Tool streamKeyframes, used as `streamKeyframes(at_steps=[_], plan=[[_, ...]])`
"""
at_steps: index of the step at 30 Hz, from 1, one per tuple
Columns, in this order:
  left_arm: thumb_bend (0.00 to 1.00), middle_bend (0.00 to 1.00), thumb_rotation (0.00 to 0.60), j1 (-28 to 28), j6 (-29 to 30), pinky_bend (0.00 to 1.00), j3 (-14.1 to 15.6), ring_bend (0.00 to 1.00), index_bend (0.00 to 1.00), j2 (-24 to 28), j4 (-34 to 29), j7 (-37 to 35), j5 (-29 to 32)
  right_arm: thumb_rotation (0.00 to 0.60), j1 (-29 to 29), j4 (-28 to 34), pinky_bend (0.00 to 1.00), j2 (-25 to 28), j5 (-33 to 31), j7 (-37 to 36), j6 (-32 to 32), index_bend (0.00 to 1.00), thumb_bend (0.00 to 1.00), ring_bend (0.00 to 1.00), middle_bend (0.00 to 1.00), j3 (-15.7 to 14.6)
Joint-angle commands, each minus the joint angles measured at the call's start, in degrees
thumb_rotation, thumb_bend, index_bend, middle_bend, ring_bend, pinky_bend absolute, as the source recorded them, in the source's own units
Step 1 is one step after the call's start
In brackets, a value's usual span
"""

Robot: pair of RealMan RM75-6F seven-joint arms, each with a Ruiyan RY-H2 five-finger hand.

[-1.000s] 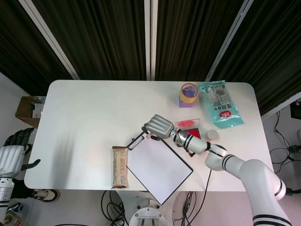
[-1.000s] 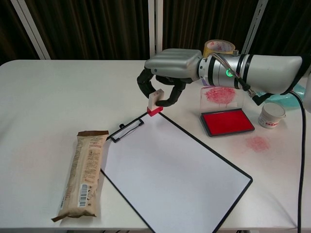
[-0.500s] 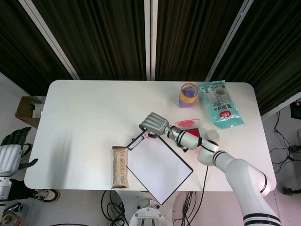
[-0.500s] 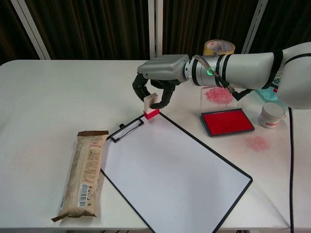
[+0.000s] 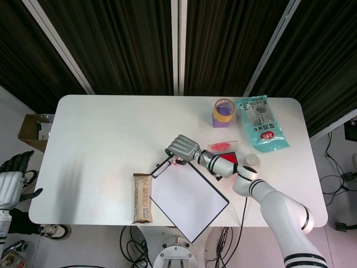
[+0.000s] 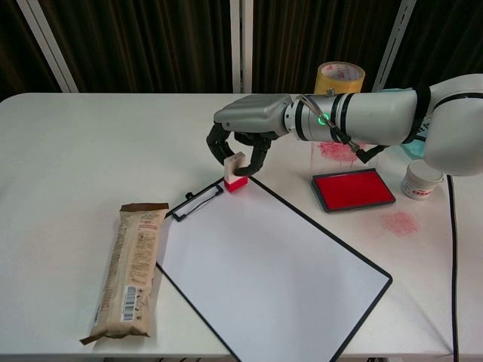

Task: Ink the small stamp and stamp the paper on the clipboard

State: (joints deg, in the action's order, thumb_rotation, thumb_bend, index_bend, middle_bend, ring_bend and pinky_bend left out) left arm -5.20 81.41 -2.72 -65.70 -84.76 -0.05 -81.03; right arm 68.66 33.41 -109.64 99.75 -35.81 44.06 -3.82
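Nearest us on the white worktop, we are seeing a wrapped snack bar lying just left of the clipboard, whose blank paper is showing no mark. Past its clip, our right hand is holding the small stamp, fingers curled around it, red base at the paper on the clipboard's far corner. Right of it, the open ink pad is lying beside a small white jar. Farther back, a tape roll is standing. Our left hand is hanging off the worktop's left edge, fingers loosely apart, holding nothing.
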Motion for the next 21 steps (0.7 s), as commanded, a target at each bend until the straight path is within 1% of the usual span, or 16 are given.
streamKeyframes(at_steps=[1,21], plan=[[0.0,0.11,0.6,0.1,0.1,0.18,0.0,0.1,0.07,0.1,0.0,-0.1,0.2,0.6,0.2,-0.6,0.94,-0.3,-0.3,-0.2,0.1,1.0,0.49,0.83,0.86,-0.1],[0.0,0.11,0.6,0.4,0.2,0.18,0.1,0.1,0.07,0.3,0.3,-1.2,-0.1,0.6,0.8,-3.1,0.94,-2.4,-1.5,-0.5,-0.8,1.0,0.49,0.83,0.86,-0.9]])
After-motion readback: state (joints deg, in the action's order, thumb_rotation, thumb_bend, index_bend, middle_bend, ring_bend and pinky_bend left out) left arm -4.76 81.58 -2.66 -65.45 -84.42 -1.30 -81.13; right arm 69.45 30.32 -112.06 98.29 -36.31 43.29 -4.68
